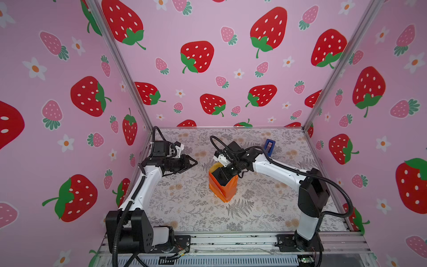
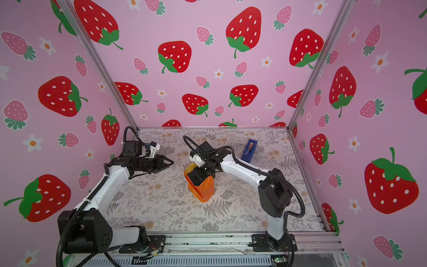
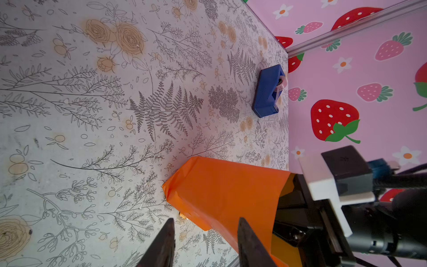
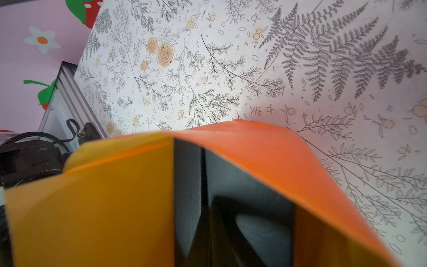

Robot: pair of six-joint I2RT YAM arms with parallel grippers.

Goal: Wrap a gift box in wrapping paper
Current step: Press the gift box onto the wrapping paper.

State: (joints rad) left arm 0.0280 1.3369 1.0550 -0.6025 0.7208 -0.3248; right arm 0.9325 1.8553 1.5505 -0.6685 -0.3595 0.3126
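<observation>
Two pincers: one is spread and one is closed.
Left pincer (image 3: 205, 225): its fingers stand moderately apart and hold nothing. It is raised above the tabletop (image 1: 184, 208) and points toward the wrapping paper from the left side without touching it.
Right pincer (image 1: 221, 176): it is closed tight and dipped into the open top of the paper sleeve. Whether it nips any paper cannot be told.
Wrapping paper (image 1: 223, 191): it stands upright mid-tabletop as a tall sleeve, glossy orange outside and dull yellow inside, creased at its lower end.
Sleeve contents: the gift box (image 4: 242, 175) shows as matte black faces in the right wrist view, between the yellow and orange sides. The pincer's fingers cannot be told from it.
Tape dispenser (image 2: 249, 150): it is blue and sits on the tabletop toward the far right corner, well apart from the sleeve, with a tape roll seated in it.
</observation>
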